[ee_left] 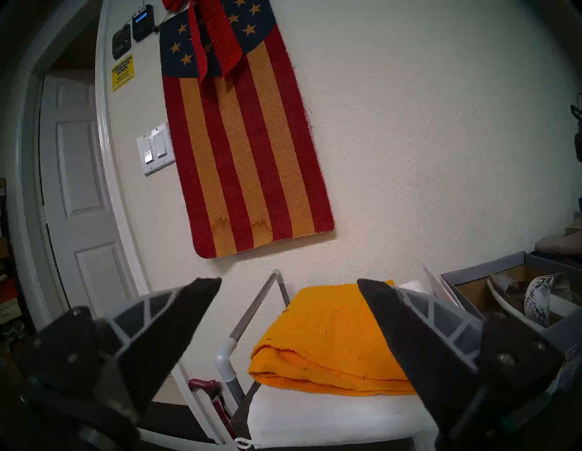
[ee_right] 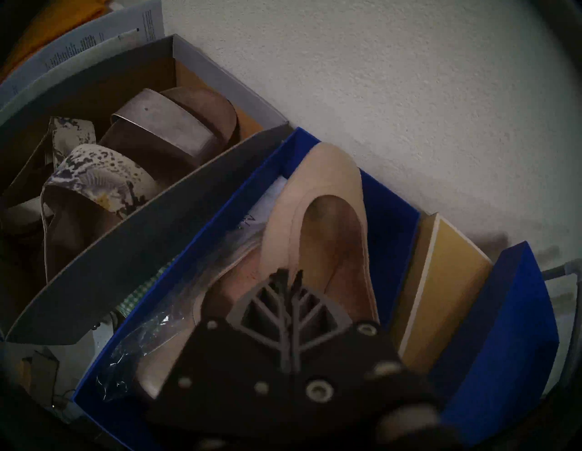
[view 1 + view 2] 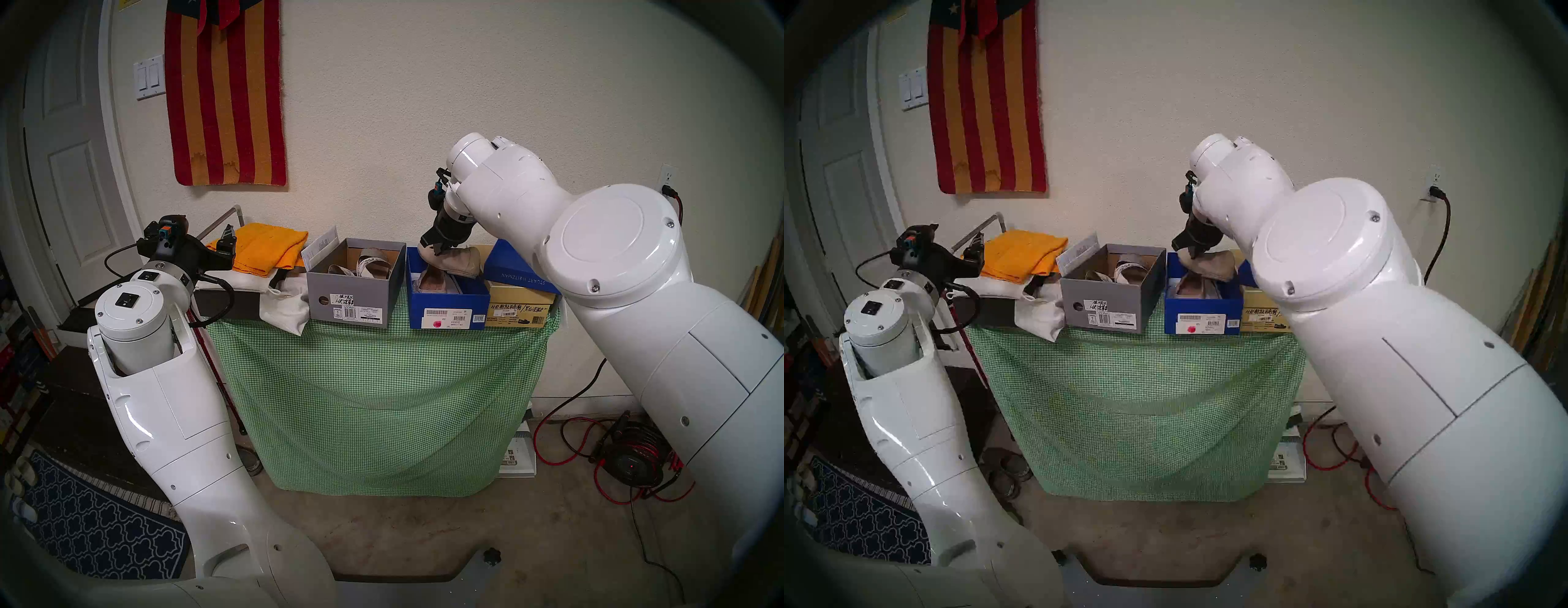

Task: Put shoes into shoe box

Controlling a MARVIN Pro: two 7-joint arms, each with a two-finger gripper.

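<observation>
Green-checked table [image 3: 373, 382] — grey box [image 3: 352, 303], blue box [image 3: 449, 308], tan box [image 3: 519, 310] on it.

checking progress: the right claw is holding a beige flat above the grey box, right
Not quite. The right claw is shut on a beige flat, but above the blue box, not the grey box, which holds the sandals. The head view shows this.

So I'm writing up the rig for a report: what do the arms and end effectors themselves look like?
Both arms have glossy white rounded shells with small screws and round joint caps. Each end effector is black: the left end effector has wedge-shaped fingers with grey triangular ribbing, and the right end effector has the same ribbed fingers. A black cable loops at the left wrist.
</observation>
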